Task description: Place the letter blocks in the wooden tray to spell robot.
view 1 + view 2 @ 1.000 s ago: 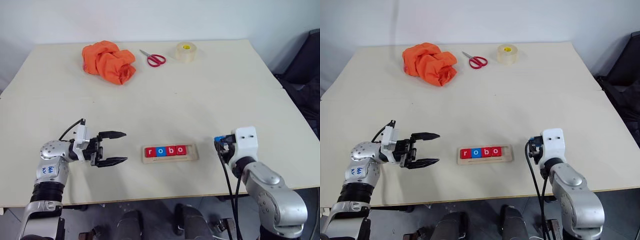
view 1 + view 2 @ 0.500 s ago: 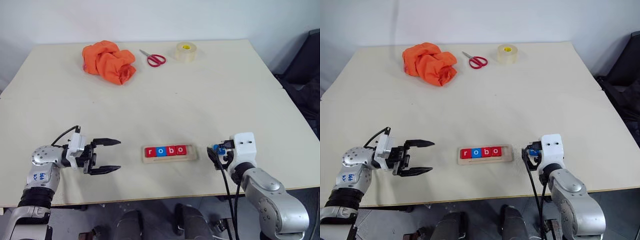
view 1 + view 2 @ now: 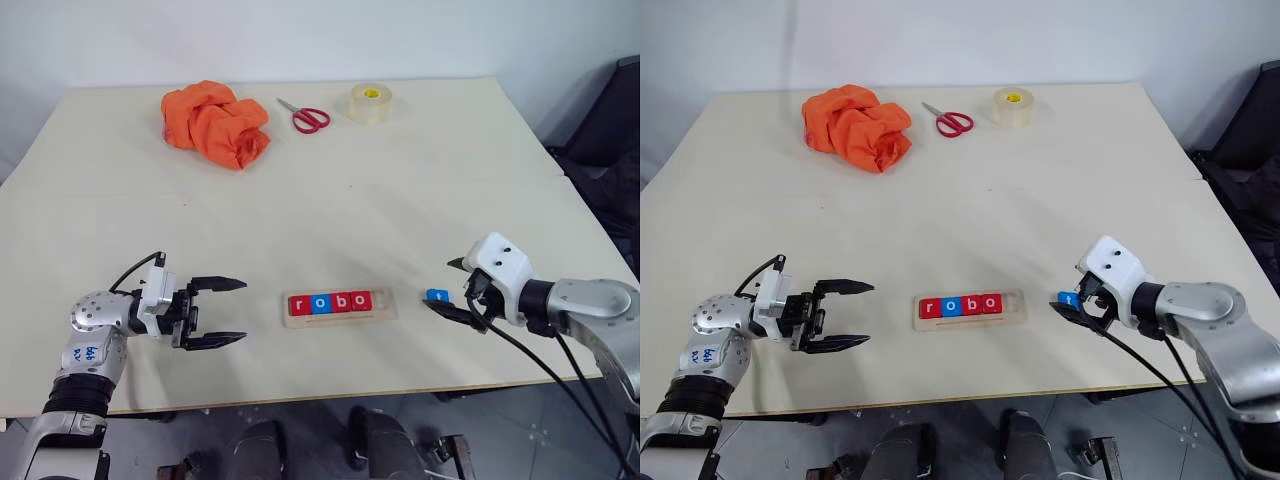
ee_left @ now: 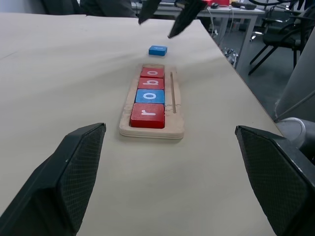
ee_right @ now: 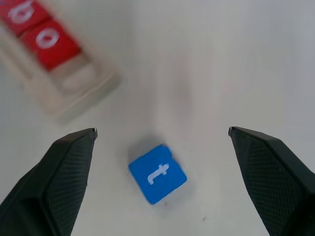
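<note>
Moved since earlier: right end effector (image 3: 1072, 305) was curled in beside the tray with its fingers hidden behind the wrist; now we see it swung out and laid low toward the tray, fingers spread, with the blue t block (image 3: 1068, 298) on the counter (image 3: 970, 200). Left arm barely shifted.
Key relation: t block lies between the right end effector's fingertips and the tray's right end, just beside the tray, apart from it. In the right wrist view we see the t block (image 5: 157, 173) centred between both fingers, turned askew, touching neither.
Nearer arm: right, clearly; left end effector (image 3: 229, 312) sits well apart on the tray's other side.
Long axis: wooden tray (image 3: 340, 305) runs left-right across us; r, o, b, o blocks (image 3: 331, 302) fill it from the left, and the last slot at the right end is bare.
Right arm pose: forearm comes in from the right, low over the counter, end effector angled down toward the t block, fingers wide apart, holding nothing.
Left arm pose: end effector level, pointing right at the tray's left end, fingers apart, empty.
Task state: we judge four of five placed; t is left.
Next move needs: close on t, square it, set it in the end slot.
</note>
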`<control>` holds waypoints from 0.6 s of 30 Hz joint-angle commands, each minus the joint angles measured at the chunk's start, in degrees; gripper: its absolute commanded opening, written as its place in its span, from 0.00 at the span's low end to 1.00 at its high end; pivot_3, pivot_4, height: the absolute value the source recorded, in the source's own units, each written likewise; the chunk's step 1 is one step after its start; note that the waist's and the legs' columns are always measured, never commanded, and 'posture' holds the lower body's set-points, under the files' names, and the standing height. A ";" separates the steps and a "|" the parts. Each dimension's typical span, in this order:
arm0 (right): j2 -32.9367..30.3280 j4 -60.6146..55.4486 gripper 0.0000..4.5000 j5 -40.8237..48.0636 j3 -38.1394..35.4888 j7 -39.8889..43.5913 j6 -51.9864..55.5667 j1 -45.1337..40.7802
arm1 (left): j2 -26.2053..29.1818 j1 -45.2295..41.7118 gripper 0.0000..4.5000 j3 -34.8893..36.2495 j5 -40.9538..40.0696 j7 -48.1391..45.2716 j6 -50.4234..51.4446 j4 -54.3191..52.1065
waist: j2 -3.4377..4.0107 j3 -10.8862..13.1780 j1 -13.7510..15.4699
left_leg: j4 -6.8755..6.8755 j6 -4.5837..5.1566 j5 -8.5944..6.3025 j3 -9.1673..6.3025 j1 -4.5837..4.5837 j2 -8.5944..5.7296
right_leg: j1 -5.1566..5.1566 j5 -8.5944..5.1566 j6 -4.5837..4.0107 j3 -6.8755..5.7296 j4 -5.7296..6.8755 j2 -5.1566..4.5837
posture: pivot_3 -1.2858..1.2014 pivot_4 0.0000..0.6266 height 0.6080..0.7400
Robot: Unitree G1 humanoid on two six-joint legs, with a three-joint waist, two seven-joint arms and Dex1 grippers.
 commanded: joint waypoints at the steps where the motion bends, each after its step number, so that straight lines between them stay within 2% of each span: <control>1: -2.46 7.12 1.00 -2.54 3.29 7.38 -8.58 -3.11 | 0.09 1.17 1.00 1.64 -0.70 -6.20 -0.41 -1.82 | 0.00 0.00 -0.01 | 0.02 0.01 0.00 0.03 0.00 -0.01 | 0.00 0.02 0.04 0.01 -0.03 -0.01 | 0.52 0.24 1.00; 8: -1.49 17.50 1.00 -7.22 8.90 13.69 -16.99 -7.97 | 0.03 4.31 1.00 3.16 -0.81 -3.83 -0.15 -5.12 | 0.00 0.00 -0.01 | 0.08 0.02 -0.01 0.11 0.01 0.00 | -0.02 0.03 0.06 0.05 -0.02 -0.03 | 0.52 0.24 1.00; 15: 0.92 20.43 0.48 -8.64 9.56 13.87 -18.76 -10.08 | -0.37 5.92 1.00 4.19 -0.70 -2.74 0.57 -7.29 | 0.00 0.00 0.02 | 0.13 0.00 -0.02 0.11 0.02 0.01 | 0.00 0.04 0.06 0.06 0.01 -0.04 | 0.52 0.24 1.00; 17: 1.01 20.02 0.35 -8.55 9.25 14.12 -18.52 -10.32 | -0.57 5.91 1.00 4.23 -0.55 -2.60 0.70 -7.44 | 0.00 0.00 0.01 | 0.14 0.00 -0.02 0.11 0.03 0.01 | 0.00 0.04 0.07 0.06 0.03 -0.04 | 0.52 0.24 1.00; 18: 0.91 19.71 0.33 -8.49 9.09 14.24 -18.46 -10.50 | -0.69 5.84 1.00 4.23 -0.46 -2.54 0.75 -7.45 | 0.00 0.00 0.02 | 0.14 0.00 -0.02 0.11 0.03 0.01 | -0.01 0.04 0.07 0.06 0.03 -0.04 | 0.52 0.24 1.00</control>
